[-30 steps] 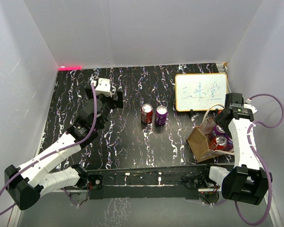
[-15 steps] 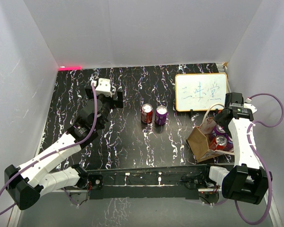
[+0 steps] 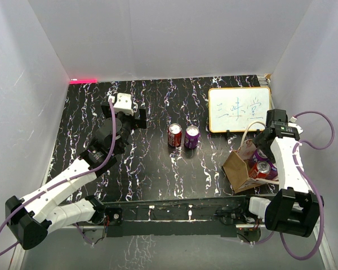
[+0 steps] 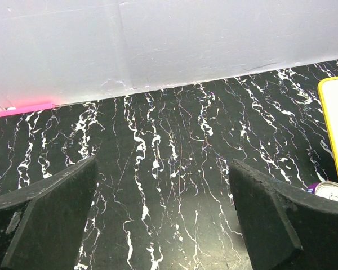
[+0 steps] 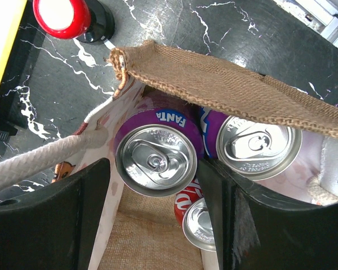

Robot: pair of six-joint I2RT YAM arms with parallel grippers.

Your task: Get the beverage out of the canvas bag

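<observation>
The tan canvas bag [image 3: 236,169] stands at the near right with its mouth open. In the right wrist view its woven rim [image 5: 231,93] and a cream rope handle [image 5: 39,160] show. Inside it stand a purple Fanta can [image 5: 156,159], a second purple can [image 5: 262,145] and, lower down, a red cola can [image 5: 200,222]. My right gripper [image 3: 265,138] hangs over the bag and is open [image 5: 155,174]. Its fingers straddle the Fanta can's top, with a gap on the left side. My left gripper [image 3: 139,118] is open and empty over the back left of the table [image 4: 163,180].
A red can [image 3: 174,135] and a purple can [image 3: 191,136] stand side by side mid-table. A white board with writing [image 3: 239,109] leans at the back right, close behind the bag. White walls close in on three sides.
My right wrist has shifted slightly back and left over the bag, and its cable has swung. The left arm and the cans have not moved.
</observation>
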